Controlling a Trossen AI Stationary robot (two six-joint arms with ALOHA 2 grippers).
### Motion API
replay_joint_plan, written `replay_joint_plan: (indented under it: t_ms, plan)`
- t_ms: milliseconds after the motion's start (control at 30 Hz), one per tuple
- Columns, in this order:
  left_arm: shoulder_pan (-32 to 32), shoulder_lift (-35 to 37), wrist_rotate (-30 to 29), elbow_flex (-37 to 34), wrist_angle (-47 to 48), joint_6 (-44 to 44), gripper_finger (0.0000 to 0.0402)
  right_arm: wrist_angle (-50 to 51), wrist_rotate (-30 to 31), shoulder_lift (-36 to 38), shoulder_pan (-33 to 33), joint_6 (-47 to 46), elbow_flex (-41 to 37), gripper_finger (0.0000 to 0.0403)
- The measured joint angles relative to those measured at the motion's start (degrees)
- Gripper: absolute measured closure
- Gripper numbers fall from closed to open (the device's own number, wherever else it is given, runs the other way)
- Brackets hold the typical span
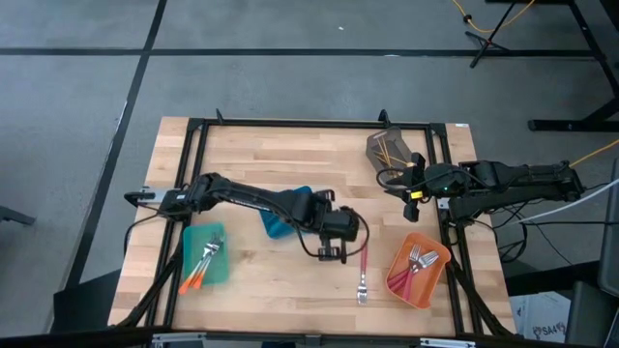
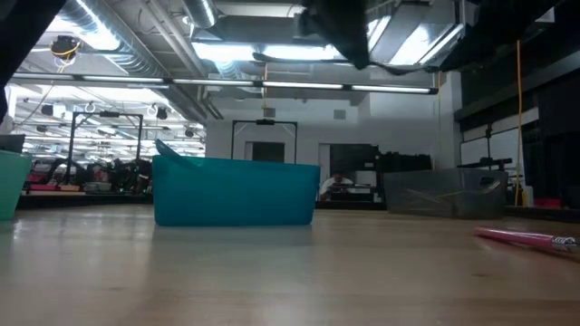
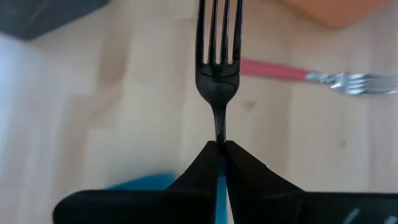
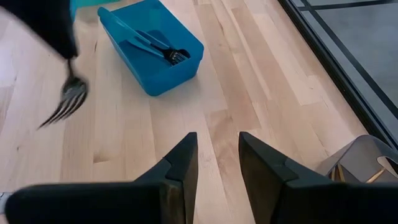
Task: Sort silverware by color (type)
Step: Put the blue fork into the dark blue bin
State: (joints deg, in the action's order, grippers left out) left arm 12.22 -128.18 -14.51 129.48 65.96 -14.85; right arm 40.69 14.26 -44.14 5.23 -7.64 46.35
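Note:
My left gripper (image 3: 219, 144) hangs over the middle of the table (image 1: 332, 255), shut on a fork (image 3: 217, 68). That fork also shows in the right wrist view (image 4: 67, 99), below the dark gripper. A pink-handled fork (image 1: 363, 273) lies flat on the wood just right of it. The blue bin (image 4: 152, 46) holds blue-handled forks. Orange-handled forks lie in the teal bin (image 1: 205, 253), pink-handled ones in the orange bin (image 1: 418, 269), gold ones in the grey bin (image 1: 392, 147). My right gripper (image 4: 217, 155) waits open, high at the table's right edge. My left gripper pinches the fork's thin neck (image 3: 219, 134), just behind the head, between its two fingers. The handle is hidden between the fingers, apart from a blue sliver. The fingers slant down from above and lie along the fork. The fork is lifted clear, tines pointing down and away.
The black frame rails (image 1: 193, 174) run along the table's left, far and right sides. Bare wood lies between the teal bin and the pink-handled fork. In the low view the blue bin (image 2: 236, 190) stands mid-table and the pink-handled fork (image 2: 526, 238) lies at the right.

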Motion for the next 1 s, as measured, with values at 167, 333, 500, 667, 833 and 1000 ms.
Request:
replay_joint_plan:
  t_ms: [167, 333, 500, 667, 833, 1000]
  plan:
    - [-0.8, 0.0, -3.7, 1.9, 9.6, -2.5, 0.0392, 0.0, 0.0, 0.0, 0.0, 0.0, 0.0, 0.0299]
    - [-2.4, 0.0, -7.0, 1.4, 20.4, -7.7, 0.0392, 0.1, 0.0, 0.0, 0.0, 0.0, 0.0, 0.0299]
    - [-3.8, 0.0, -8.8, -1.4, 23.9, -12.5, 0.0392, 0.2, 0.0, 0.0, 0.0, 0.0, 0.0, 0.0299]
    - [-4.7, 0.1, -7.8, -6.6, 24.0, -13.6, 0.0392, 0.2, 0.0, 0.0, 0.0, 0.0, 0.0, 0.0299]
    - [-5.1, 0.0, -7.9, -12.5, 24.0, -15.1, 0.0392, 0.2, 0.0, 0.0, 0.0, 0.0, 0.0, 0.0299]
    - [-5.1, 0.0, -7.9, -16.7, 24.0, -16.5, 0.0392, 0.2, 0.0, 0.0, 0.0, 0.0, 0.0, 0.0299]
